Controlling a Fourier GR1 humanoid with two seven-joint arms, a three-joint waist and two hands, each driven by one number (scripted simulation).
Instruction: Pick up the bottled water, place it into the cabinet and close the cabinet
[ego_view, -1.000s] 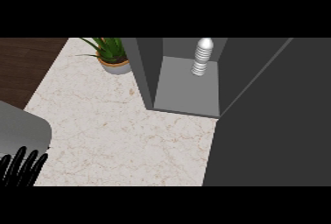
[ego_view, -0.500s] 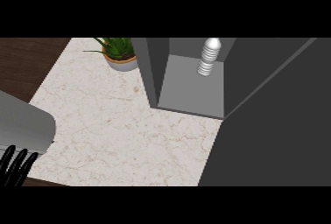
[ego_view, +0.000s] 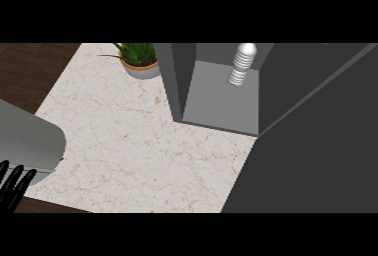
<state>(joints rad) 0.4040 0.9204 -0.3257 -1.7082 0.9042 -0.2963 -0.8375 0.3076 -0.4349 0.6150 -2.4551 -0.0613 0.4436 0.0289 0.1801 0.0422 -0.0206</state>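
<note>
The bottled water (ego_view: 242, 64), a clear ribbed bottle, stands upright inside the grey cabinet (ego_view: 221, 107) at the back of its floor. The cabinet's dark door (ego_view: 317, 145) fills the right side of the view, swung partway across the opening. My left hand (ego_view: 13, 184) shows at the lower left edge with straight fingers pointing up, holding nothing, beside its grey forearm (ego_view: 26, 140). My right hand does not show anywhere.
A potted green plant (ego_view: 139, 60) stands at the back of the marble counter (ego_view: 140, 150), left of the cabinet. Dark wooden floor lies beyond the counter's left edge.
The view has shifted, so the cabinet and plant sit further right. The door covers more of the right side. My left hand has slipped further left.
</note>
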